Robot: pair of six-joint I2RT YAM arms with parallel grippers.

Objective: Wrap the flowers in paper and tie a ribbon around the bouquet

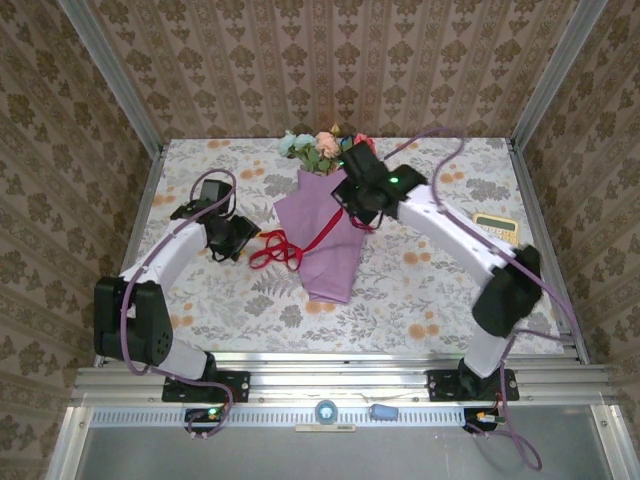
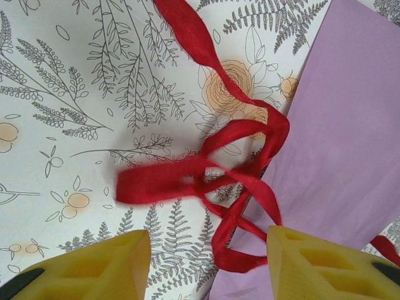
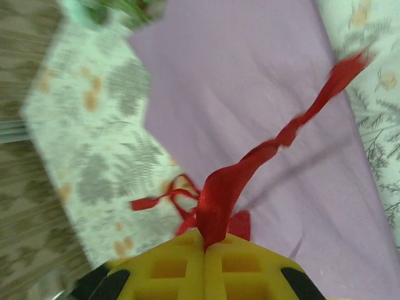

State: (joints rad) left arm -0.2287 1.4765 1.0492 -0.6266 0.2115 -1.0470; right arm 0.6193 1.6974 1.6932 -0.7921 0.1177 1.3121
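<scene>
Top: arm bases (image 1: 205, 385) at the table's (image 1: 430, 290) near edge; bouquet (image 1: 325, 235) mid-table, flowers (image 1: 318, 147) toward the far edge. Left wrist: my left gripper (image 2: 206, 256), half-spread over ribbon (image 2: 187, 178) loops, ready to catch one. Right wrist: my right gripper (image 3: 205, 250) pinches ribbon, raised over the paper (image 3: 250, 94), I judge for knotting.

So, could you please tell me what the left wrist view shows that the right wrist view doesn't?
Left wrist view: the left hand is open, its fingers apart above the ribbon loops, which lie tangled on the tablecloth beside the paper edge. Right wrist view: the right hand is shut on a ribbon strand that stretches away across the paper, with a blurred green bit of the flowers at the top. Shared: red ribbon, lilac paper, floral tablecloth.
</scene>
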